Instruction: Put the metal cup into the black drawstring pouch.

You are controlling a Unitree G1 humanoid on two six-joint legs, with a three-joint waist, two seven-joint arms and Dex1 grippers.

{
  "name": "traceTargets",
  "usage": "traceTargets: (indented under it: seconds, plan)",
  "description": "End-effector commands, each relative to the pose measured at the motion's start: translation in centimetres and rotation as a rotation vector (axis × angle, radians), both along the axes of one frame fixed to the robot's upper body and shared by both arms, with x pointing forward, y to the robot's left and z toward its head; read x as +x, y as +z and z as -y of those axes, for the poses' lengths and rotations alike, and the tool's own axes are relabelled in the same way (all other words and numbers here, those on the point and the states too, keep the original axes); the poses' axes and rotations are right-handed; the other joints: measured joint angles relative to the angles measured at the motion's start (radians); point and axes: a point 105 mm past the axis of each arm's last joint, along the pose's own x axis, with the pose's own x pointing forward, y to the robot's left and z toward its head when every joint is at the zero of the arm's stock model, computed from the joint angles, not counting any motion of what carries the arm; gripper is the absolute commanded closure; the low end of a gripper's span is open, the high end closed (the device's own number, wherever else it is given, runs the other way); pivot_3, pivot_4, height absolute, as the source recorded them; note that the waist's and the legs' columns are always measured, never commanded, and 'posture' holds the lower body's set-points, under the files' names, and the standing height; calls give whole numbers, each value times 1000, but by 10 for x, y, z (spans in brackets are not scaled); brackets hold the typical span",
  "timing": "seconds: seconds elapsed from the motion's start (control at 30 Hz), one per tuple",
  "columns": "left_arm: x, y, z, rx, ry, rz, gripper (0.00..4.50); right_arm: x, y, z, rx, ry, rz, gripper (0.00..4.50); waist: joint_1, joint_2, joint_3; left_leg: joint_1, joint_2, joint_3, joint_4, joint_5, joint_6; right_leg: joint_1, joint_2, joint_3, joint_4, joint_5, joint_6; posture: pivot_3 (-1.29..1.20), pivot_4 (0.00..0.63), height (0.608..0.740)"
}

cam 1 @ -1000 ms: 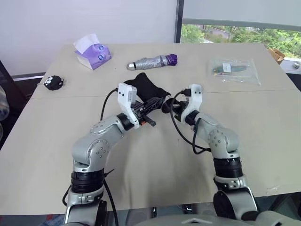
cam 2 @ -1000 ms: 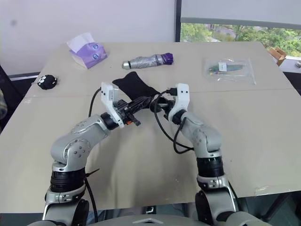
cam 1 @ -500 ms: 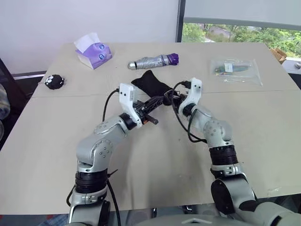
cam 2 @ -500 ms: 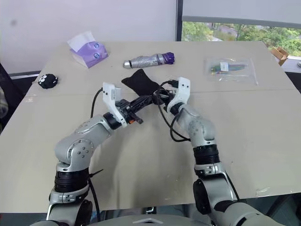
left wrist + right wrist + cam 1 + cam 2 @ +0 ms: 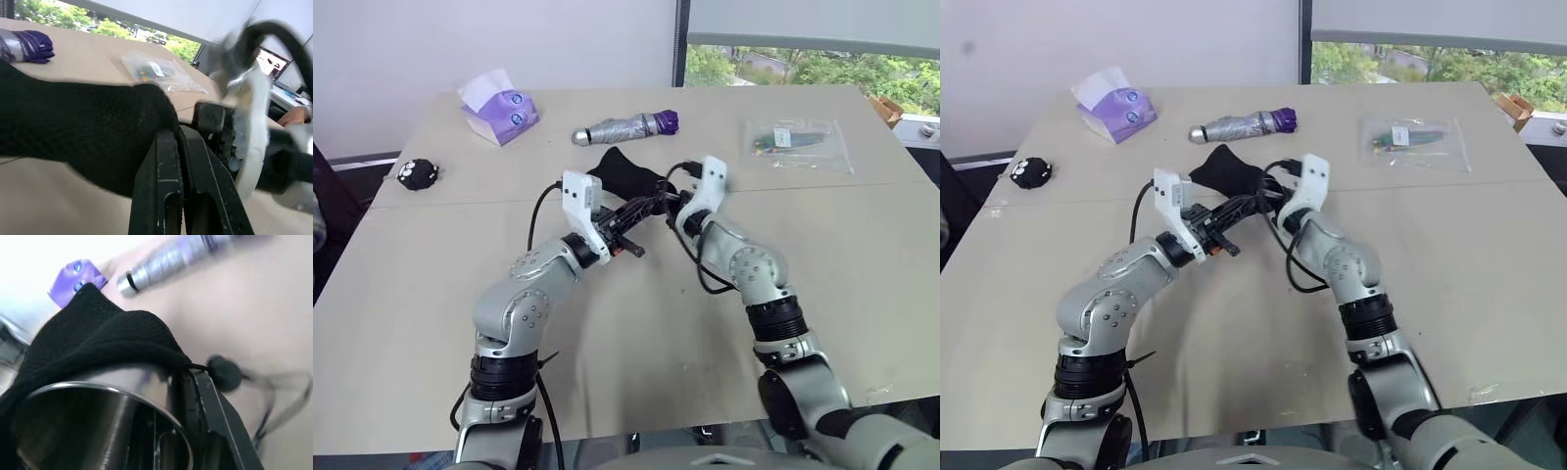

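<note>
At frame centre, the closed left gripper pinches the soft black fabric drawstring pouch, which hides most of the shiny steel cup in the right gripper.

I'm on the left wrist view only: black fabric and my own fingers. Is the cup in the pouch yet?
Observer: Partly. In the right wrist view the metal cup sits with the black drawstring pouch draped over its far end; its open rim is uncovered.
Operator: What is the right hand doing?
Observer: The right hand is shut on the cup's wall, right beside the cord's toggle bead.
Operator: And my left hand from above?
Observer: In the head view the left hand is shut on the pouch's near edge, facing the right hand, with the pouch and cup held between them above the table.
Operator: Anything close behind?
Observer: A folded umbrella lies on the table just beyond the pouch.
</note>
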Motion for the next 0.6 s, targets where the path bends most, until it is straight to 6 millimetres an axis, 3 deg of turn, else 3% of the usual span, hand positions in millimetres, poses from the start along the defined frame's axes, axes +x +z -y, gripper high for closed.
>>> traceTargets:
  seconds: [0.03,0.13,0.43,0.6]
  plan:
    - [-4,23,6,-63,-36,80,4500,-13,10,-13,-333,120,343,4433,-1,0,0,0,0,0,0,0,0,0,0,0,0,0,0,0,150,740]
    - [-4,25,4,-72,-31,87,4500,-14,10,-11,-376,146,411,4433,-7,-1,0,-1,0,1,0,0,-1,-1,0,1,-1,0,1,0,150,740]
    - [-4,26,5,-74,-40,92,4500,-22,8,-21,-785,296,770,4433,-5,-1,1,0,1,2,0,1,-1,-1,2,2,0,0,0,0,150,740]
    - [-4,26,7,-67,-52,96,4500,-20,23,-24,-644,240,742,4433,-3,-1,1,0,1,1,0,3,-4,-1,2,2,1,0,0,0,150,740]
